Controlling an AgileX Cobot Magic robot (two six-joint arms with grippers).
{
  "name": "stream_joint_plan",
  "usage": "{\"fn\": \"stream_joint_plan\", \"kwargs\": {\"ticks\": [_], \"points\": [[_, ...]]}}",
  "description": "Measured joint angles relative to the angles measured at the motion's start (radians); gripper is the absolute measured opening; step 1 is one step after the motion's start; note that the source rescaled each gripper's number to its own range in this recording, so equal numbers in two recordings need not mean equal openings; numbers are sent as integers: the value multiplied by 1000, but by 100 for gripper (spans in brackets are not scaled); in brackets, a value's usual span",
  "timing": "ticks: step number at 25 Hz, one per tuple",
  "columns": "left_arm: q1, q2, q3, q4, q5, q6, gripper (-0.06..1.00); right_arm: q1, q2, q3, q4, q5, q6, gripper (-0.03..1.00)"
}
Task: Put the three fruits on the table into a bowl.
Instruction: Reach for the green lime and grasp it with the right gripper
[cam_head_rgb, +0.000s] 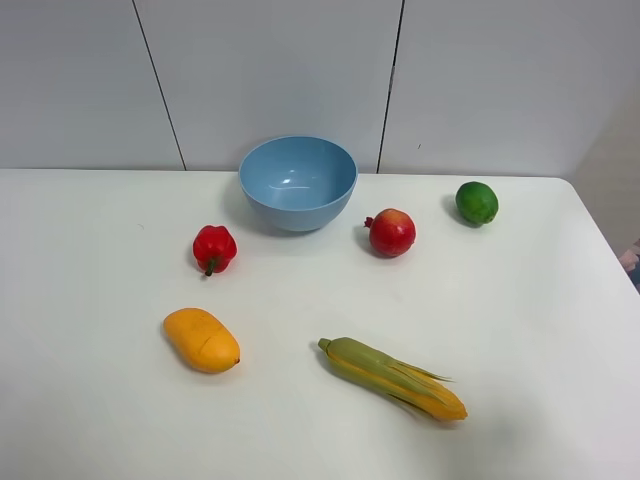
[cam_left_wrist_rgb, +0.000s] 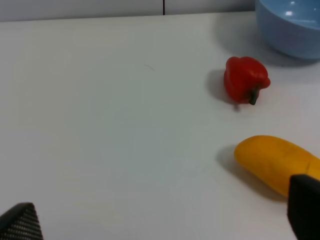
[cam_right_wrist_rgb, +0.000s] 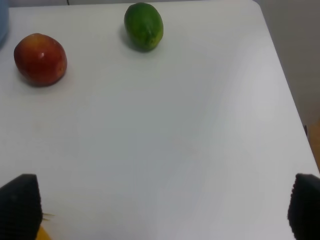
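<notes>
Left gripper (cam_left_wrist_rgb: 162, 220) spread wide, clamped on nothing, over the white table (cam_head_rgb: 90, 420). Partly behind one fingertip in the left wrist view, the orange-yellow mango (cam_left_wrist_rgb: 275, 162), lying on the tabletop. Beyond it the red bell pepper (cam_left_wrist_rgb: 245, 80), then the light-blue bowl (cam_left_wrist_rgb: 290, 30), upright near the back edge. Right gripper (cam_right_wrist_rgb: 161, 212) likewise spread wide, gripping nothing. Well ahead of it, the red pomegranate (cam_right_wrist_rgb: 40, 59) and the green lime (cam_right_wrist_rgb: 144, 26), apart from each other, both on the table right of the bowl. Near the front, a corn cob (cam_head_rgb: 392, 378) on its side. All three fruits outside the bowl.
</notes>
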Motion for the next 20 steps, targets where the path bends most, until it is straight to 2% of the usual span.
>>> {"fn": "stream_joint_plan", "kwargs": {"ticks": [15, 20], "points": [[0, 0, 0, 0, 0, 0, 100, 0, 3, -10, 12, 6, 2, 100], [0, 0, 0, 0, 0, 0, 100, 54, 190, -108, 19, 18, 4, 100]]}}
